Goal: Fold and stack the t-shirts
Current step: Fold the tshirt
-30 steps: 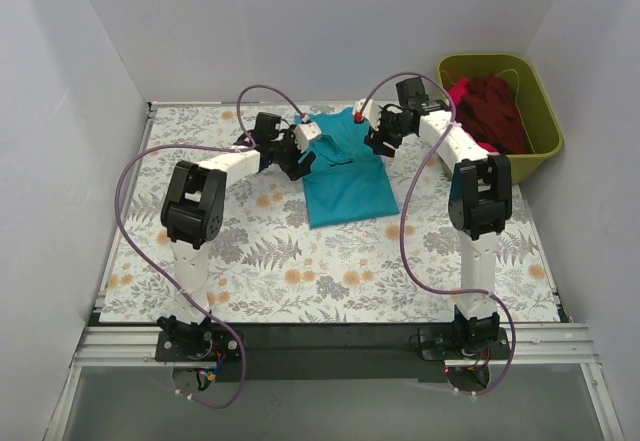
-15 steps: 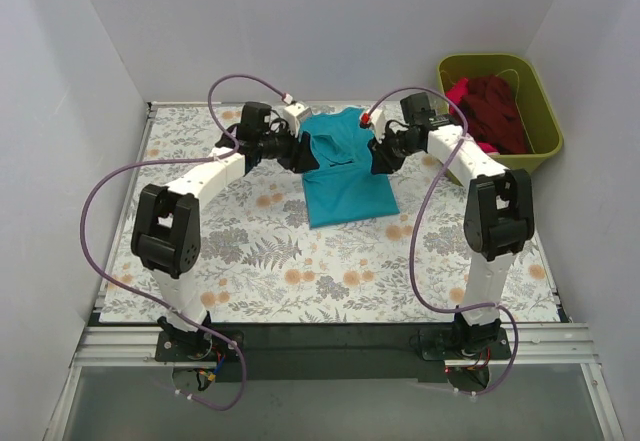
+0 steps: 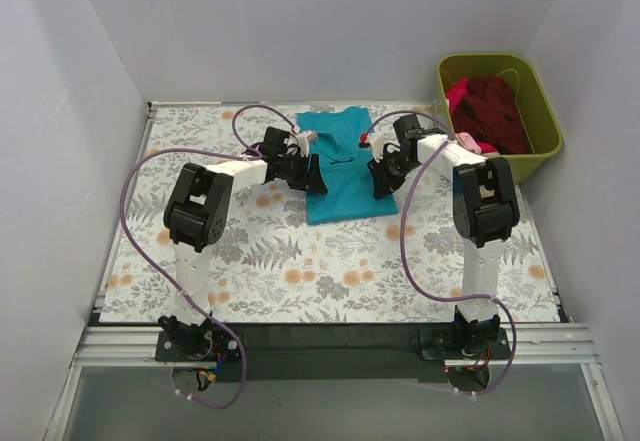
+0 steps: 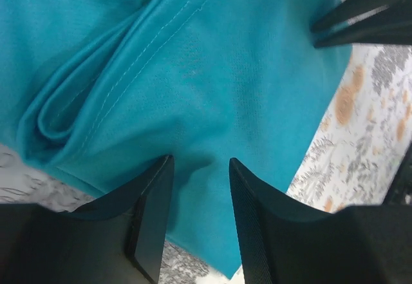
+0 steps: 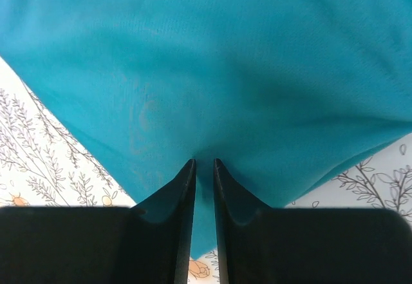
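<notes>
pinches the teal t-shirt [image 3: 345,166] on the table [image 3: 250,251] with the right gripper [image 5: 205,163], jaws clenched on its cloth, and holds the left gripper [image 4: 201,161], jaws released, at its opposite edge.

Left claw [image 4: 200,160] parted over teal t-shirt [image 4: 225,84], folded hem at left, floral tablecloth [image 4: 364,129] at right

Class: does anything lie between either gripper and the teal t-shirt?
Nothing visible does. The left gripper has its jaws open at the left edge of the teal t-shirt; the right gripper pinches its right edge. The maroon shirts sit apart in the green bin.
</notes>
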`<control>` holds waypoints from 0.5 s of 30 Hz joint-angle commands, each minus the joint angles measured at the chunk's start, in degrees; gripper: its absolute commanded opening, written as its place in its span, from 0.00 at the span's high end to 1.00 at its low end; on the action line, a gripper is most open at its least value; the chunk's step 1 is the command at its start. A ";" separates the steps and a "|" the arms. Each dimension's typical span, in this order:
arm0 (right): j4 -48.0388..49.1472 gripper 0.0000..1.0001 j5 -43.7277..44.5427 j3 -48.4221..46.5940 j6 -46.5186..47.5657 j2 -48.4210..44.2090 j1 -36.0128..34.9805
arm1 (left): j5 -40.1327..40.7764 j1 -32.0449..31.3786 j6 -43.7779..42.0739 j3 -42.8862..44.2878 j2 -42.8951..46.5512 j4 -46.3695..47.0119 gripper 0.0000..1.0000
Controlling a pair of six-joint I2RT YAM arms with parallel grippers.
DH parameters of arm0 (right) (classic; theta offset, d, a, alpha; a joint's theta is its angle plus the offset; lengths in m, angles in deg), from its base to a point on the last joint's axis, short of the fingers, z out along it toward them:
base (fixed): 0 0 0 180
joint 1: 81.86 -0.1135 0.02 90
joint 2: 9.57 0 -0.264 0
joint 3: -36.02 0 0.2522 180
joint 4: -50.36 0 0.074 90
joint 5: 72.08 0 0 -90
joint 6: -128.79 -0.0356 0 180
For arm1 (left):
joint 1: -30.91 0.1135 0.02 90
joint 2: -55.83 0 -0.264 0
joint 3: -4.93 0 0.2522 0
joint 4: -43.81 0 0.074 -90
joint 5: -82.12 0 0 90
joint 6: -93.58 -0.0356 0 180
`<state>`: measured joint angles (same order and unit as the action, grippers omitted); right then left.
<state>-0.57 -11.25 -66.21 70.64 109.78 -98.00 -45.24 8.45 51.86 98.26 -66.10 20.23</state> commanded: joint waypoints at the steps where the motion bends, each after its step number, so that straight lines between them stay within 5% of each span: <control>1: -0.01 0.77 1.39 0.92 -0.22 0.88 0.23 | 7.03 1.27 0.34 4.00 -1.63 1.74 0.59; 7: -0.01 0.78 1.31 1.19 -0.65 1.68 0.15 | 9.07 1.98 -2.21 5.42 -1.21 -1.78 0.53; 15: -0.45 0.77 -2.91 1.36 -1.27 -7.53 0.15 | 3.80 1.98 -13.69 -0.55 13.45 -3.79 0.48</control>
<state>-0.54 -11.31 -65.31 70.01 109.45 -98.00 -40.04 10.11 46.48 98.74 -62.25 18.17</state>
